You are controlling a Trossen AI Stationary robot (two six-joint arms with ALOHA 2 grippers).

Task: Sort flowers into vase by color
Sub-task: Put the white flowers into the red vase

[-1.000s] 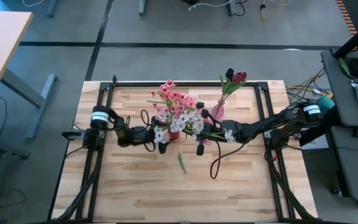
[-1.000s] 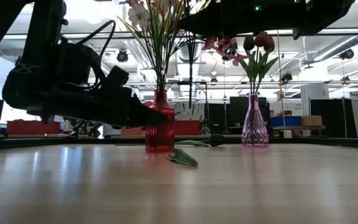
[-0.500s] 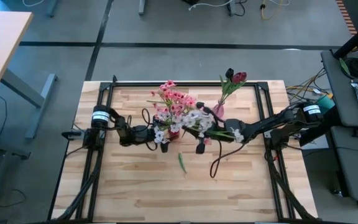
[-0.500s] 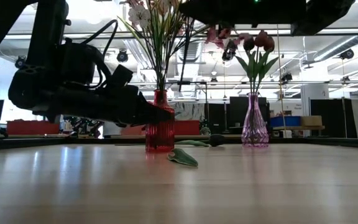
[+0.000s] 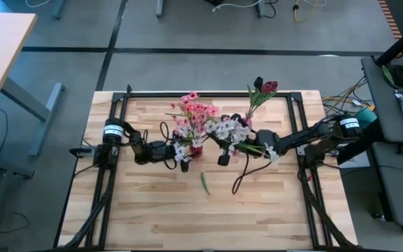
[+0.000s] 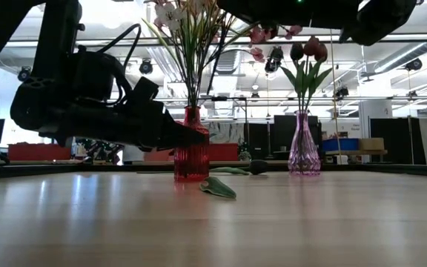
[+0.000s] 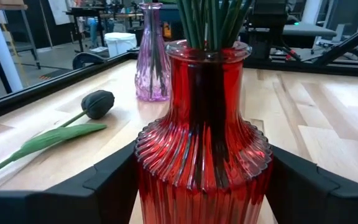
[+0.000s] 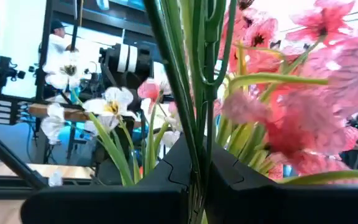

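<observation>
Right gripper (image 5: 249, 147) closed on white sprig (image 5: 231, 131), stem roughly upright, blossoms away from red vase (image 5: 195, 150).

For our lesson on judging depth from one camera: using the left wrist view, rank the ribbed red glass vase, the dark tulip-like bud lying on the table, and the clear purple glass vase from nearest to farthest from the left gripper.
1. Ribbed red glass vase: between the left gripper's fingers.
2. Dark tulip-like bud: lying on the wooden table, off to one side beyond the red vase.
3. Clear purple glass vase: upright, farther back than the bud.
</observation>
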